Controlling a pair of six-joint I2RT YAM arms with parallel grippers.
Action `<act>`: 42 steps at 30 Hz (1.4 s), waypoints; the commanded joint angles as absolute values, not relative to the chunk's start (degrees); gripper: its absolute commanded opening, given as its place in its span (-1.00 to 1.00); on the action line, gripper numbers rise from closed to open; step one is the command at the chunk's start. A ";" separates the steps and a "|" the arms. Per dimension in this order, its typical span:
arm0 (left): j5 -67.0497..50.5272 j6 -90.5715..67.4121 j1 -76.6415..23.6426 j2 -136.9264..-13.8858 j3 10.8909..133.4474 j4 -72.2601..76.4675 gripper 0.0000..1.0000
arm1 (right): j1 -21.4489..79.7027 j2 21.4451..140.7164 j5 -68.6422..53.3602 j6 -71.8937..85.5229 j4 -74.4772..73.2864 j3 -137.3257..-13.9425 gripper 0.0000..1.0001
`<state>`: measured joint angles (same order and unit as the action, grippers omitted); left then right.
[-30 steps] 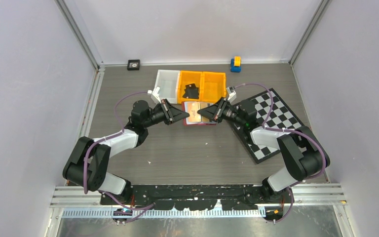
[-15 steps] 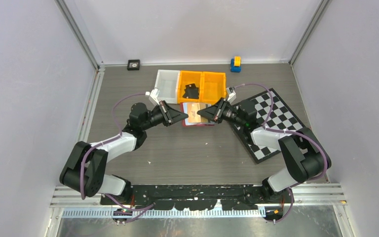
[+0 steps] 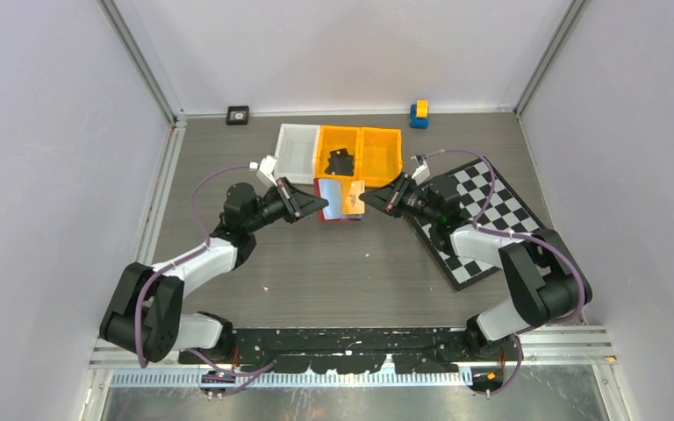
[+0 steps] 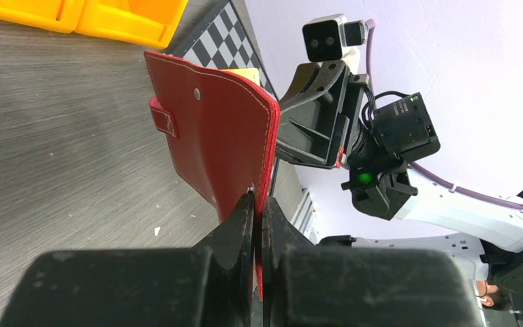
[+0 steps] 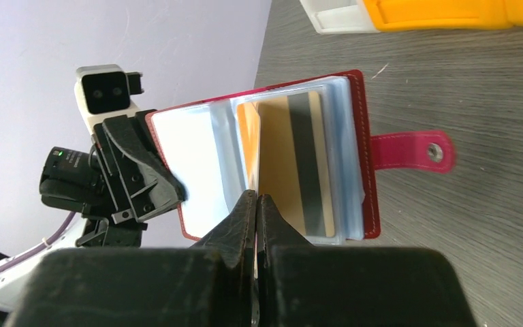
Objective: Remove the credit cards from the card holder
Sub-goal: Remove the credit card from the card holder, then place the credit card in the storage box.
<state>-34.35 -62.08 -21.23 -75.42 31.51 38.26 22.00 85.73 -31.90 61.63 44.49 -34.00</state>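
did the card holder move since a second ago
Yes. The card holder has shifted left against the orange bins behind it, carried by the left tool shut on its edge.

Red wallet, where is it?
Top view, middle of the table: the red wallet is held open between the left gripper and right gripper, just before the orange bins.

The top cam sits high behind the arm bases, looking down over the whole desk. The two wrist cams ride right behind their own jaws, tipped sideways and super close, facing each other across the card holder, which all three views share.
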 commanded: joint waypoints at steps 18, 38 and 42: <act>-28.94 -55.76 -20.83 -70.33 33.12 28.58 -1.00 | 21.56 78.15 -23.39 53.22 31.44 -34.62 -0.99; -14.50 -49.41 -20.84 -60.35 31.18 17.72 -1.00 | 21.56 76.19 -12.12 42.50 17.55 -39.44 -0.99; -15.39 -49.81 -20.83 -60.50 31.01 18.52 -1.00 | 21.50 79.08 -6.66 40.31 13.82 -45.05 -0.99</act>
